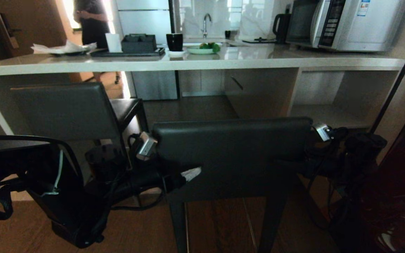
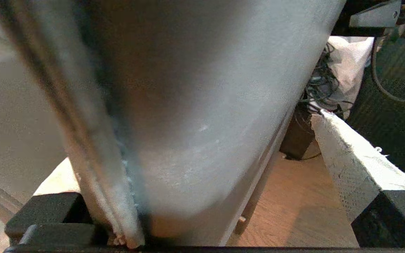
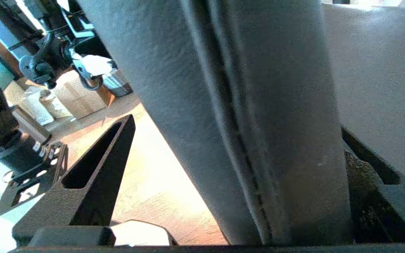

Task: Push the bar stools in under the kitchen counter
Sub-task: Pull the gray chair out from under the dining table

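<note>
Near bar stool (image 1: 232, 154) close in front, backrest filling the middle of the head view, well short of the kitchen counter (image 1: 188, 63); seat hidden behind the backrest, legs cut off at the lower edge. Second bar stool (image 1: 67, 110) further left, seat partly under the counter's edge, lower legs lost behind the dark arm and cables. Left gripper (image 2: 202, 196) at the backrest's left end, right gripper (image 3: 223, 196) at its right end, each with fingers spread wide and the backrest's edge standing between them. Touching or merely straddling: cannot tell, leather too close and blurred in both wrist views. Microwave (image 1: 343, 24) on the counter, cut off at the top. Person (image 1: 90, 21) beyond the counter, visible only in part.
</note>
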### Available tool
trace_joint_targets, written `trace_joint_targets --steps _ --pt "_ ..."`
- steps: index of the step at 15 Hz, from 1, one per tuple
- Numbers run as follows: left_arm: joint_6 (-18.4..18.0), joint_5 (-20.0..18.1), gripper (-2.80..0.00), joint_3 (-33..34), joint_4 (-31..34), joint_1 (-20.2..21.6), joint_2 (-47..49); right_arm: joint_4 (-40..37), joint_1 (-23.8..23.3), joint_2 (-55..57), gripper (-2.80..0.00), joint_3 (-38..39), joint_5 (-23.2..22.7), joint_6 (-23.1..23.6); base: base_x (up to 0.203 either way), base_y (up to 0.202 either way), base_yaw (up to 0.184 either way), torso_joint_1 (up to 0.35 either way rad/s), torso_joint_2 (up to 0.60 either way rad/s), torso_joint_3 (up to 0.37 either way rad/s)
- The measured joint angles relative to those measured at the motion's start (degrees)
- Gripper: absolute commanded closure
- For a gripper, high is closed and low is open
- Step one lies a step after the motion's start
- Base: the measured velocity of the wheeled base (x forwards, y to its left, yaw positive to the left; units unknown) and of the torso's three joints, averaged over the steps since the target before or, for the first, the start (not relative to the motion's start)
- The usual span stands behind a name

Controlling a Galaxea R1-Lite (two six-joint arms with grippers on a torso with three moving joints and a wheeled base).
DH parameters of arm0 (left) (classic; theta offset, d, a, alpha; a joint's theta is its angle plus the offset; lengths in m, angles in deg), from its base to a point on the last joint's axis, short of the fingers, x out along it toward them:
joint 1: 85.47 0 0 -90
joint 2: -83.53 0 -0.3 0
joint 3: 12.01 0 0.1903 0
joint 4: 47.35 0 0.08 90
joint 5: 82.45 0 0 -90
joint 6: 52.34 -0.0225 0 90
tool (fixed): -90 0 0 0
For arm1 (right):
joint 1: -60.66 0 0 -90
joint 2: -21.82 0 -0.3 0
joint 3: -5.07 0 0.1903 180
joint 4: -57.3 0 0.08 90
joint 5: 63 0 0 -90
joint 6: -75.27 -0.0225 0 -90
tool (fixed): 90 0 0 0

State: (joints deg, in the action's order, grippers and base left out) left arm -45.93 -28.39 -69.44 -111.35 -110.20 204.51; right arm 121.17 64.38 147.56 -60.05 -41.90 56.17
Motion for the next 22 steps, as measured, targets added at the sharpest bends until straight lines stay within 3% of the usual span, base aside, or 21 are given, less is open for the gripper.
trace_joint_targets --steps 5,10,14,17,20,22 --pt "0.2 -1.0 -2.8 6.6 0.9 3.7 -3.5 -0.3 -1.1 -1.3 -2.8 1.4 -0.7 -0.3 0.0 0.0 0.0 0.0 0.0 0.0" --pt "0.2 -0.5 -2.8 9.9 0.4 7.1 -6.9 -0.2 -5.8 -3.0 -2.8 3.3 -1.0 -0.3 0.0 0.0 0.0 0.0 0.0 0.0" --pt "0.1 -0.6 -2.8 13.6 0.3 10.7 -9.3 -0.1 -12.0 -4.6 -2.8 4.7 -3.7 -0.1 0.0 0.0 0.0 0.0 0.0 0.0" --pt "-0.1 -0.3 -2.8 20.0 0.2 14.0 -13.3 -0.1 -17.1 -6.8 -2.8 8.2 -5.1 0.2 0.0 0.0 0.0 0.0 0.0 0.0" --pt "-0.2 0.8 -2.8 26.2 0.2 18.4 -18.7 -0.1 -21.5 -10.1 -2.8 13.7 -1.9 0.2 0.0 0.0 0.0 0.0 0.0 0.0" --pt "-0.2 5.9 -2.8 27.7 0.2 20.1 -21.3 -0.1 -22.8 -12.3 -2.8 16.8 5.8 1.7 0.0 0.0 0.0 0.0 0.0 0.0"
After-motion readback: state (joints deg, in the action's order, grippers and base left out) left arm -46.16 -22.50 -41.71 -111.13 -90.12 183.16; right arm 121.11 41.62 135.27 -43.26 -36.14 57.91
